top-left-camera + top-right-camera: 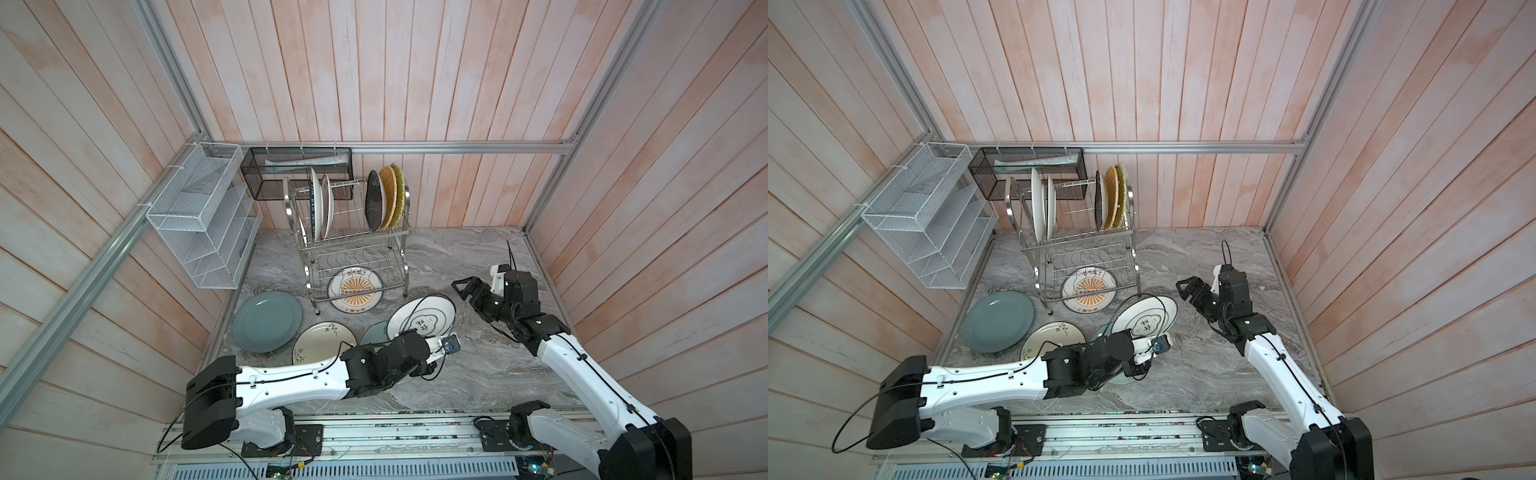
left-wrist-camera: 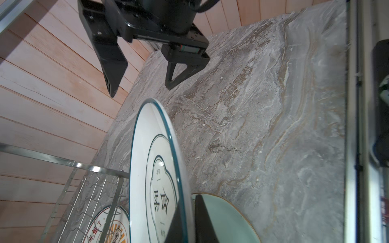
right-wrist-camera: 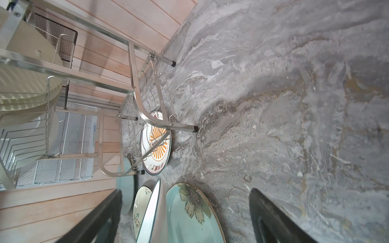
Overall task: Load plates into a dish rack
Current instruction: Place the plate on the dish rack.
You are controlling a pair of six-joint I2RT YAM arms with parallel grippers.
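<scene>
My left gripper is shut on the near rim of a white plate with a teal rim and black lettering, holding it tilted up off the table. Under it lies a pale teal flower plate. My right gripper stands open to the right of the raised plate, apart from it. The dish rack holds two white plates at the left of its upper tier, and a black and two yellowish plates at the right. A sunburst plate lies under the rack. A blue-grey plate and a cream floral plate lie flat in front.
A white mesh basket hangs on the left wall and a black mesh box hangs behind the rack. The marble table top is bounded by wooden walls and aluminium frame rails.
</scene>
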